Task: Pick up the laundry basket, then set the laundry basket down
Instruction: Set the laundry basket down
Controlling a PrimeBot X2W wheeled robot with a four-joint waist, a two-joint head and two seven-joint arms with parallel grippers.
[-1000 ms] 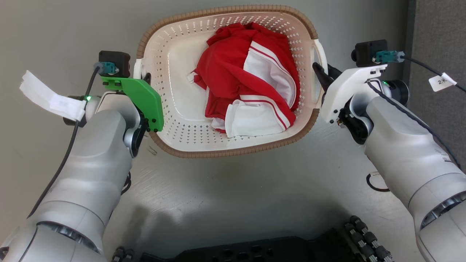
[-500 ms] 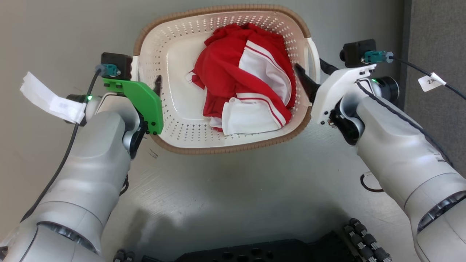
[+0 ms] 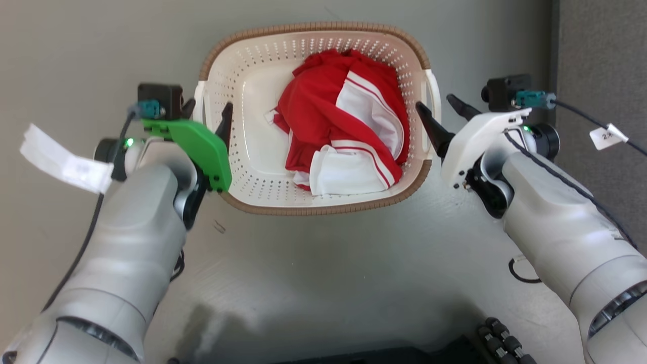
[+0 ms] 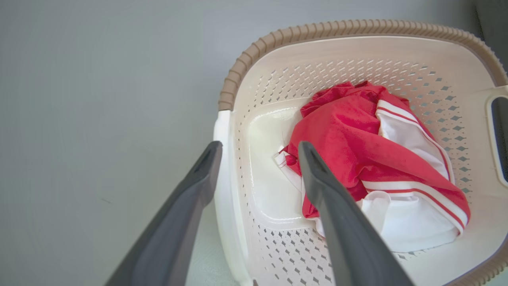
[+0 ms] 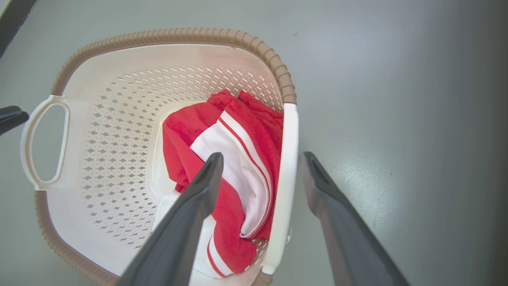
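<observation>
The laundry basket (image 3: 313, 26), cream-white with a brown rim, rests on the grey floor and holds a red and white garment (image 3: 343, 126). My left gripper (image 3: 207, 112) is open and straddles the basket's left white handle (image 4: 224, 178), one finger inside the basket and one outside. My right gripper (image 3: 438, 108) is open in the same way around the right handle (image 5: 287, 159). In the left wrist view the left gripper (image 4: 258, 149) has the handle bar between its fingers without pinching it. The right wrist view shows the right gripper (image 5: 262, 159) standing likewise.
A darker grey strip (image 3: 601, 50) runs along the right side of the floor. My black base (image 3: 498, 336) shows at the bottom edge. A tagged cable (image 3: 606, 134) hangs off the right wrist and a white tag (image 3: 63, 159) off the left.
Both grippers have opened off the basket's handles. The basket now looks smaller and lower, resting on the floor. The head view has shifted slightly.
</observation>
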